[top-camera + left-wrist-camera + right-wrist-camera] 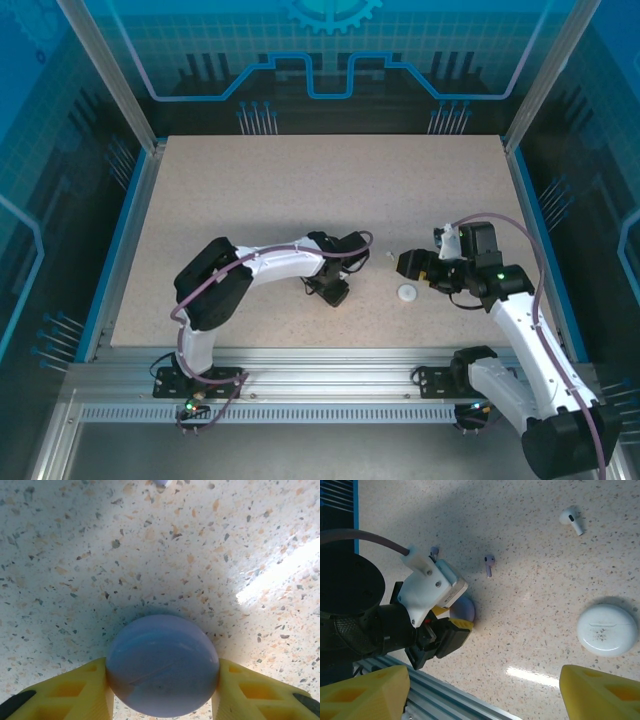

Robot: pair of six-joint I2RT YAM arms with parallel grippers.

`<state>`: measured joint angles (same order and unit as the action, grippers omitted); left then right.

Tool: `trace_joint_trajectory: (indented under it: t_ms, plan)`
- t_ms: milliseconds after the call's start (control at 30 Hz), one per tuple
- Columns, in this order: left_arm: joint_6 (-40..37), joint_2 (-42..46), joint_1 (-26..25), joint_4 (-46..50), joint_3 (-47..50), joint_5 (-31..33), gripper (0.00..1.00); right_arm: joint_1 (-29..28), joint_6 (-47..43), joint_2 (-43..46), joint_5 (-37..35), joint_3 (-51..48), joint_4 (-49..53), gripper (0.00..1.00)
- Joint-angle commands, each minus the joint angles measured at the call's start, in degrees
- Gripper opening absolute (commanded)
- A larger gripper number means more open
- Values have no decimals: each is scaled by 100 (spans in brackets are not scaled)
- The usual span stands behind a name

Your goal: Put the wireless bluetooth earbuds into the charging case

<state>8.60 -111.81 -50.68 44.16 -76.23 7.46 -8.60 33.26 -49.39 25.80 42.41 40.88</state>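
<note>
The left gripper [162, 692] clamps the smooth pale purple round case [162, 662] by its sides, while the tiny, light, slippery-looking pale purple earbud [489, 563] probably needs a gentle stem pinch from the wide-open, empty right gripper [482, 680].

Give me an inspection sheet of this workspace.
Surface: speckled table, flat.
Job's things: purple case between the left jaws; white case, white earbud and purple earbud loose on the table; second purple earbud partly hidden.
Clutter: nothing seen.
Grippers: left gripper shut on the purple case; right gripper open, empty.
Cables: cable along the left arm, away from the earbuds.
Surroundings: blue panels; metal rail at the near edge.
</note>
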Motion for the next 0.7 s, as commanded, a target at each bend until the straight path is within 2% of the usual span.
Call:
trace_joint_trajectory:
  t_ms: [0, 133, 167, 267, 433, 500, 567, 667]
  plan:
    - [-269, 287, 100, -123, 205, -65, 45, 58, -252, -68, 392, -40, -70, 80]
    - [-602, 634, 166, -453, 437, -184, 44, 65, -495, -179, 600, -43, -106, 78]
    - [-688, 744, 180, -575, 521, -221, 44, 73, -550, -194, 575, -34, -100, 73]
    - [-939, 1086, 207, -923, 766, -497, 44, 151, -657, -203, 446, 23, -82, 72]
    - [-1332, 1628, 207, -1422, 1114, -932, 43, 263, -789, -388, 893, 100, -256, 70]
    - [-1499, 1831, 207, -1642, 1226, -1087, 43, 196, -927, -504, 986, 224, -181, 64]
    - [-1621, 2035, 208, -1910, 1285, -1220, 43, -11, -1109, -575, 879, 404, -43, 63]
    - [-1876, 2262, 212, -2202, 1292, -1441, 42, -122, -1224, -696, 1181, 544, -66, 62]
